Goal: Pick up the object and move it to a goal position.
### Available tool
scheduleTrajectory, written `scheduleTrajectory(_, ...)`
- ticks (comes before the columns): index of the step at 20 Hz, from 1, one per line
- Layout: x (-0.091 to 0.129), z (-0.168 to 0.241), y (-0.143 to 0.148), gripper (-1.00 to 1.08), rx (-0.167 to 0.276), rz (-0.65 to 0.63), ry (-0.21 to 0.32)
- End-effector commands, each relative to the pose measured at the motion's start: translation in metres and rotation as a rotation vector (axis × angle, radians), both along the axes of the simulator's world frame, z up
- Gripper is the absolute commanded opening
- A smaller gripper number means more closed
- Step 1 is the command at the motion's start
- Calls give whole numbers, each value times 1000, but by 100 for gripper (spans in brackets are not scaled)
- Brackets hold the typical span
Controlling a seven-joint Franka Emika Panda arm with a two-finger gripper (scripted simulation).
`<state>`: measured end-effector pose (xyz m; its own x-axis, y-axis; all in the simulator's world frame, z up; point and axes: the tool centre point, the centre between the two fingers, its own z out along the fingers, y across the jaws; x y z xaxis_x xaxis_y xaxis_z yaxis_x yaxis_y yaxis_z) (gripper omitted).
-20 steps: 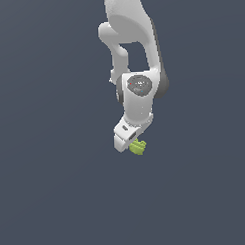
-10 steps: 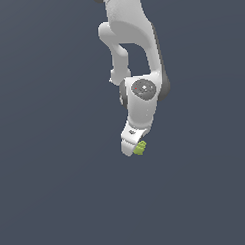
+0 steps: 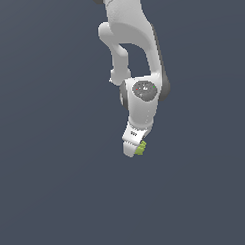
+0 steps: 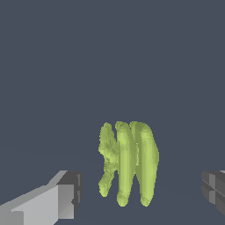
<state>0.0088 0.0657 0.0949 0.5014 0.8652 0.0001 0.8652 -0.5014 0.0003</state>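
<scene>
Between the two fingers of the tool (image 4: 140,191), seen from the wrist camera, sits the yellow-green lumpy object (image 4: 128,162), its ridged lobes running lengthwise; clear gaps show on both sides, so the fingers (image 4: 66,195) stand wide apart and touch nothing. On the exterior view the white arm (image 3: 137,54) reaches down over the plain dark grey worktop (image 3: 46,187), and the object (image 3: 141,148) peeks out just beside the tool's tip (image 3: 134,148), toward the exterior view's right
</scene>
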Motion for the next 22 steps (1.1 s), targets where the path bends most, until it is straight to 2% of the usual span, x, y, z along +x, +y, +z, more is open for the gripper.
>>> scheduleTrajectory(1,0,-5,0,100,0,0,1)
scheduleTrajectory(9,-1,-42,0,100,0,5,0)
scheduleTrajectory(14,0,-49,0,100,0,5,0)
scheduleTrajectory(15,0,-49,0,-100,0,5,0)
scheduleTrajectory(22,0,-49,0,-100,0,5,0)
